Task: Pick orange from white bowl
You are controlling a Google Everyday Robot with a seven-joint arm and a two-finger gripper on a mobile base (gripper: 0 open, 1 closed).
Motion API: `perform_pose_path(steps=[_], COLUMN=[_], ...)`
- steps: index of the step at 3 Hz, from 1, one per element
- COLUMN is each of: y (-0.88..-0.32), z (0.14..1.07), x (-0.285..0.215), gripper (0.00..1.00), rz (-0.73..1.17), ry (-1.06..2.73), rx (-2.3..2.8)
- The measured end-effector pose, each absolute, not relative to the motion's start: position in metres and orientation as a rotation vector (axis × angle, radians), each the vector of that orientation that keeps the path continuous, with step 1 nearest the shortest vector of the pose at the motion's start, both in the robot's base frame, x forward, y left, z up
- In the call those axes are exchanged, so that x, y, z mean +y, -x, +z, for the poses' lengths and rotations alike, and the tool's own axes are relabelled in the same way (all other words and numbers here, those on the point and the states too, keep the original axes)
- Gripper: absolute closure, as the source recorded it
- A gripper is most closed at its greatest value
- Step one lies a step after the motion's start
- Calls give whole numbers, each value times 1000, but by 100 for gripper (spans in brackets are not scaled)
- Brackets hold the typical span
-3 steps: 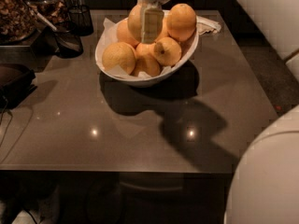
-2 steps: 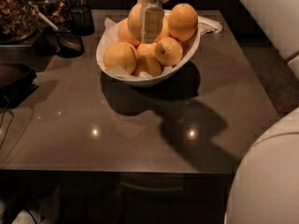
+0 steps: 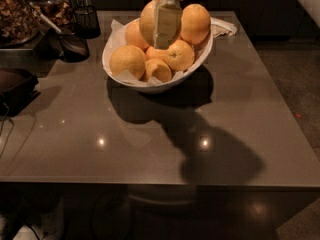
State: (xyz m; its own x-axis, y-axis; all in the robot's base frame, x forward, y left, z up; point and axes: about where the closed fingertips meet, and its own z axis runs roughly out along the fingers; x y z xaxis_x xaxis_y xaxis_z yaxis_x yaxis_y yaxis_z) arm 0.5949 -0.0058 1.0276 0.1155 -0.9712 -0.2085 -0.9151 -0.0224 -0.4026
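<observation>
Far left, a heap of brown stuff (image 3: pixel 15 14) in a dark container is cut off by the frame edge, and what it is can't be made out. Below it a dark flat object (image 3: pixel 15 86) sits at the desk's left edge, also cut off, with a thin cable (image 3: pixel 4 126) trailing down. Next right are a black scoop (image 3: pixel 72 46) and a black mesh cup (image 3: pixel 86 21) at the back left corner, dim and hard to read. The desk (image 3: pixel 225 114) is grey-brown and glossy, with two light glints. The white bowl (image 3: pixel 150 86) stands at back centre, tilted and paper-lined, heaped with oranges. A pale round one (image 3: pixel 127 60) lies front left, a smaller one (image 3: pixel 157 70) at the front and another (image 3: pixel 180 55) beside it. A tall oval orange (image 3: pixel 146 16) at the top is half hidden behind the hand. The hand (image 3: pixel 167 34) hangs tilted over the middle of the pile; its white wrist is cut off by the top edge and a beige slab covers the fruit behind. The hand is shut; can't tell whether it is pinching anything. The orange (image 3: pixel 196 23) is in the bowl at the top right of the heap, just right of the hand; contact unclear. Crumpled white paper (image 3: pixel 222 28) lies on the desk just right of the bowl. A dark shadow (image 3: pixel 220 159) falls across the front of the desk.
</observation>
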Motion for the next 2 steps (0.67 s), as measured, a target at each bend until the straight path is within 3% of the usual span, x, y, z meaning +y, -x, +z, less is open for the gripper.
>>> perform_pose_path(steps=[1, 2], y=[-559, -556], z=[1031, 1031], x=[-11, -12], gripper=[100, 100], rz=[-124, -123], ry=[1907, 1902], rx=[1888, 1893])
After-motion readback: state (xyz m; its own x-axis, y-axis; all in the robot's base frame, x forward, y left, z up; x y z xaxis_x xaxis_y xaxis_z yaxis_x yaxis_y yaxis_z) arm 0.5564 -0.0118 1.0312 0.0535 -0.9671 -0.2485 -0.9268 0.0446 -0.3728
